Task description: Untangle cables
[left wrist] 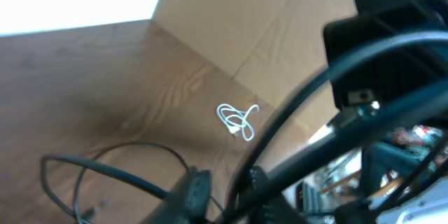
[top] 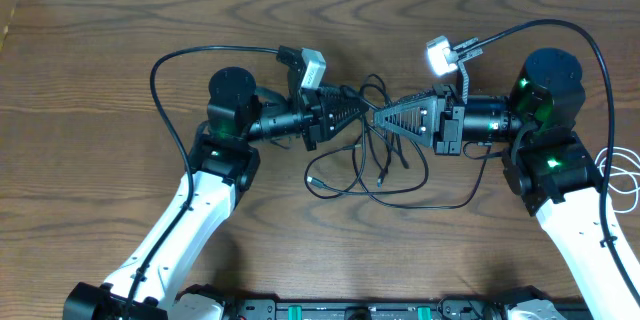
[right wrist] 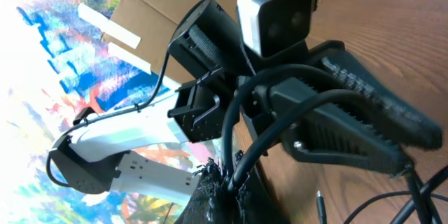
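Tangled black cables lie in loops at the table's centre, with small plugs on the wood. Both grippers meet tip to tip high above the tangle. My left gripper comes in from the left, its fingers drawn together with a black cable strand running between them. My right gripper faces it and is shut on black cable, which rises out of the pinch. The white cable lies coiled apart at the far right edge, and the left wrist view shows the white cable on bare wood.
Thick black arm cables arch over both arms. A cardboard wall stands beyond the white cable. The left gripper's ridged finger and the left wrist's camera fill the right wrist view. A loose plug rests on the wood.
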`<state>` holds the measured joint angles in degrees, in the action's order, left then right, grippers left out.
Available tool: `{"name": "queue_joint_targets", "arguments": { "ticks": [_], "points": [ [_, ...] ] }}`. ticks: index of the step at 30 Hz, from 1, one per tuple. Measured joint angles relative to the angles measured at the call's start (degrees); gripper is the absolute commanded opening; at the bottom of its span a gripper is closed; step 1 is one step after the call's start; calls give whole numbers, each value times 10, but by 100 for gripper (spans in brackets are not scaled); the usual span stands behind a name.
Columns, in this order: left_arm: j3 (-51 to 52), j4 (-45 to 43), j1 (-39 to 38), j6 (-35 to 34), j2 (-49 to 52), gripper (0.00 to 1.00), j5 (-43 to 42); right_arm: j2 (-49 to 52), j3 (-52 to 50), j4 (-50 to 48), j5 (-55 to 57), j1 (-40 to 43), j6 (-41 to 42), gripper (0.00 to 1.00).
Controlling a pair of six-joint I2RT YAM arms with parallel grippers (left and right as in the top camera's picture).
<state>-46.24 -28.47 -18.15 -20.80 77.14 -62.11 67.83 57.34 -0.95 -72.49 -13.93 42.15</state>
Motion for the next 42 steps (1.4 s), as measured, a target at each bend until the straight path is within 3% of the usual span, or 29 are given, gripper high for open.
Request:
{"name": "queue_joint_targets", "arguments": {
  "ticks": [6, 8, 11, 14, 18, 23, 33, 38, 42],
  "points": [
    [0, 0, -3, 2, 0, 8, 2, 0, 0, 1, 7, 0, -3, 2],
    [0, 0, 2, 2, 0, 8, 2, 0, 0, 11, 18, 0, -15, 6],
    [0, 0, 17, -4, 0, 8, 1, -1, 0, 43, 45, 0, -48, 29],
    [0, 0, 40, -23, 0, 8, 3, -1, 2, 110, 97, 0, -105, 70],
    [0, 0, 75, -53, -7, 7, 3, -3, 2, 228, 237, -1, -159, 97],
    [0, -2, 97, -81, -48, 7, -6, -3, 1, 338, 472, -2, -169, 99],
    [0, -62, 97, -169, -115, 7, -10, 63, 1, 365, 636, -8, -136, 99],
    [0, -102, 97, -200, -127, 7, -10, 129, 0, 353, 621, -9, -119, 99],
    [0, -107, 97, -212, -128, 8, -8, 161, -1, 305, 496, -9, -143, 99]
  ]
}}
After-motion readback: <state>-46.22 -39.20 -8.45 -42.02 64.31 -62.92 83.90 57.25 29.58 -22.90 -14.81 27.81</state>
